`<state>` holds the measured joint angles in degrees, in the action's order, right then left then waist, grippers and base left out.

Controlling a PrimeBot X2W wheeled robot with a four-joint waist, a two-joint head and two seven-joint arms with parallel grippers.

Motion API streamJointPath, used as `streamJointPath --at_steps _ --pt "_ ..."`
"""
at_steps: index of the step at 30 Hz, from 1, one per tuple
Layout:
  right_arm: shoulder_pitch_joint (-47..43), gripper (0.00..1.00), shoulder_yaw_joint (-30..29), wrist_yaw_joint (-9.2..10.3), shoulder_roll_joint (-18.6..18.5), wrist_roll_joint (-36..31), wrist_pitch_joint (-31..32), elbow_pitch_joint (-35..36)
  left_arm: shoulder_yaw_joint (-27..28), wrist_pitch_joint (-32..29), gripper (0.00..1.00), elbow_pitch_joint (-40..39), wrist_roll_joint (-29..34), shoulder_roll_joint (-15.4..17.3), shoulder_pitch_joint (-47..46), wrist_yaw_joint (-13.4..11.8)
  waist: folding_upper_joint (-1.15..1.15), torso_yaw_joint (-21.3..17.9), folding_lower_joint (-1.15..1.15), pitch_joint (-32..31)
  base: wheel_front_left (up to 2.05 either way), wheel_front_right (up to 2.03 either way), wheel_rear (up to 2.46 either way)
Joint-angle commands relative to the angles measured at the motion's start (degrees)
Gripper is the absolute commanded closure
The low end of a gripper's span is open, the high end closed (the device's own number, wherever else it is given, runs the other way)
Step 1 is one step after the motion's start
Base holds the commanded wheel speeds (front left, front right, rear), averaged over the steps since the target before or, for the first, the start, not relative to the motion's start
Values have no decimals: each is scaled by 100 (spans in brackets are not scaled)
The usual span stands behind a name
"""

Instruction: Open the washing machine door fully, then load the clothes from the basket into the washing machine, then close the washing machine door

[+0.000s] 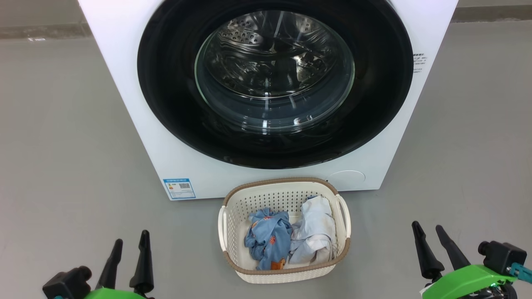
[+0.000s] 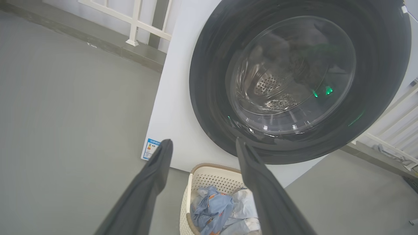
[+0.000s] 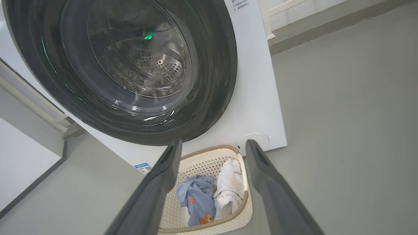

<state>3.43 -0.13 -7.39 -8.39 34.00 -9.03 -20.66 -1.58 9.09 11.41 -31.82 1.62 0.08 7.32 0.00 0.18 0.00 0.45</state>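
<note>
Hovering low at either side of head view: left gripper (image 1: 131,238) and right gripper (image 1: 427,227), long dark fingers spread wide, both empty. Between them, just farther: small cream perforated plastic basket (image 1: 274,181), brown woven-look rim, on grey floor (image 1: 62,145). Clothes (image 1: 291,243) lie inside: light blue printed garment (image 1: 268,238) beside white garment (image 1: 316,228). Behind basket: big white washing machine (image 1: 124,83); its round glossy black-rimmed glass washing machine door (image 1: 174,83) sits flush, closed. Step judged: door opening, not yet begun. Next move calls for reach to door edge; handle position cannot tell.

We are looking across a smooth grey floor (image 1: 62,124). A darker kerb (image 2: 140,55) is running along the floor's far edge, and a white railing (image 2: 135,23) is standing on that kerb.
</note>
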Motion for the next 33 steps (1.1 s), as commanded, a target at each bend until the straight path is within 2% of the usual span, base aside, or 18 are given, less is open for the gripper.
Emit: streamJointPath --at_steps 1,19,33 --pt "235 0 133 -8 -110 -173 -86 169 115 76 0 -190 179 103 -140 11 0 0 0 2 0 0 0" --pt "266 0 138 -9 -199 -1364 -404 201 75 396 0 -227 1385 130 -149 14 0 -12 0 12 0 0 0" --pt "221 0 42 -10 -248 -2051 -597 231 158 591 0 -99 1837 143 -146 17 0 -64 0 21 0 0 0"
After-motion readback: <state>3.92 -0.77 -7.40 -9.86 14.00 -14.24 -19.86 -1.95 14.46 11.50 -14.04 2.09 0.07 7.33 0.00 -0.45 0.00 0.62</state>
